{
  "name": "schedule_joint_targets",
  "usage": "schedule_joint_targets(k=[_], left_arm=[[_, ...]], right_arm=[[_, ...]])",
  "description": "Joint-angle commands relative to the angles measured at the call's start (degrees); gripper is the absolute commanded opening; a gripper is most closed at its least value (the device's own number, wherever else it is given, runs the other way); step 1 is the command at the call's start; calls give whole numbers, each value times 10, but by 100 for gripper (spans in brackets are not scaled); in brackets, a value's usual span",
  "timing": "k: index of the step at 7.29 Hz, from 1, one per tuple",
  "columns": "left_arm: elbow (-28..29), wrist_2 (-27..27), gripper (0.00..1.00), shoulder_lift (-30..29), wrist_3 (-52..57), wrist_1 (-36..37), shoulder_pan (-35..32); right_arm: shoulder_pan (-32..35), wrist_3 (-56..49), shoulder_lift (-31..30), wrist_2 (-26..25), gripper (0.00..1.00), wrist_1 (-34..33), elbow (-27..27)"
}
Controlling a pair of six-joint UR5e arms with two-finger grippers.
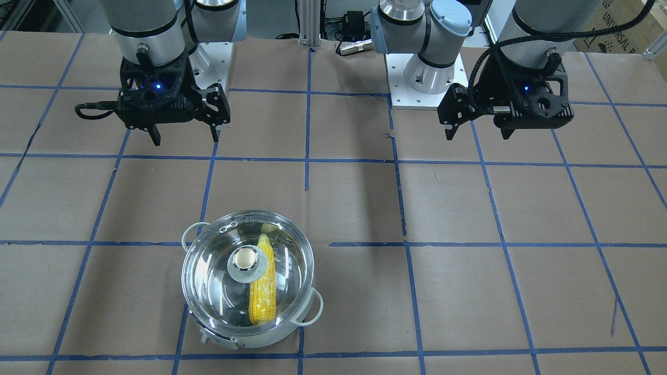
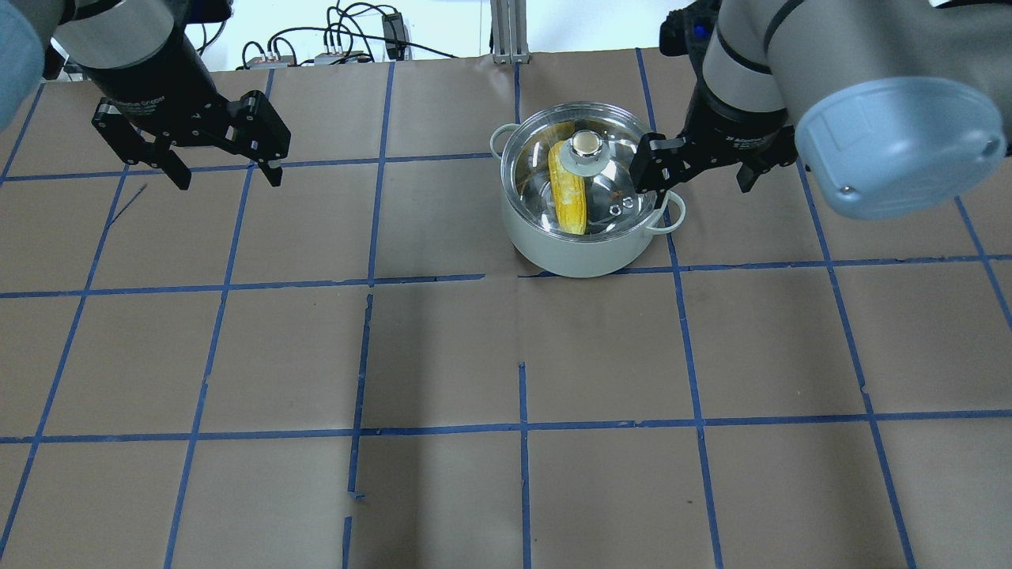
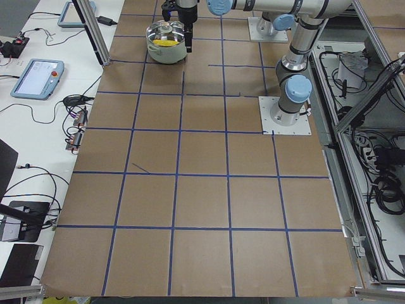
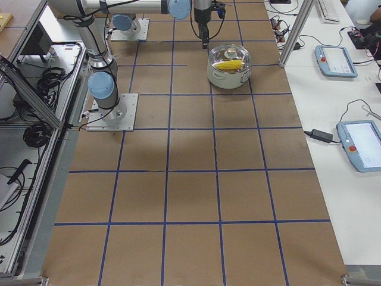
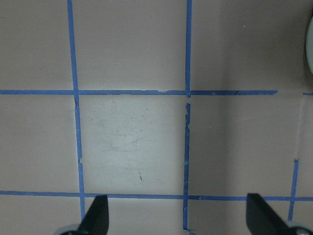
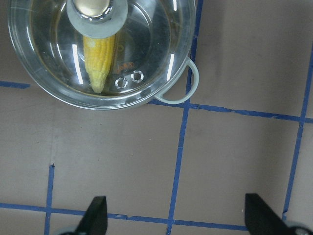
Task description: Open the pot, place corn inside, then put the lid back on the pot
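The steel pot [image 1: 260, 339] stands on the brown table with the clear glass lid [image 1: 213, 271] seated on it, the cream-capped knob [image 1: 244, 259] at its centre. Through the glass the yellow corn [image 1: 263, 291] shows lying inside. In the overhead view the pot [image 2: 577, 253] is at the far centre-right, with the corn [image 2: 571, 201] under the lid [image 2: 609, 170]. My right gripper [image 2: 692, 186] hangs open and empty just right of the pot and above it. Far to the left, my left gripper [image 2: 225, 178] is open and holds nothing. The right wrist view shows the corn [image 6: 98, 58] beneath the lid [image 6: 146, 49].
Blue tape lines grid the brown paper table [image 2: 443, 356]. The arms' base plates [image 1: 424, 78] sit at the robot's edge. Tablets and cables [image 4: 336, 59] lie on the white side benches beyond the table ends. The pot's pale handle [image 6: 183, 88] sticks out toward my right gripper.
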Motion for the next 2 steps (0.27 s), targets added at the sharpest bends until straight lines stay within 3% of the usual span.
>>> schedule_joint_targets(k=[1,2], left_arm=[[0,0,100,0,0,0,0],[0,0,100,0,1,0,0]], right_arm=[[-16,-4,-7,0,100,-7,22],[-19,-4,-7,0,100,-11,29]])
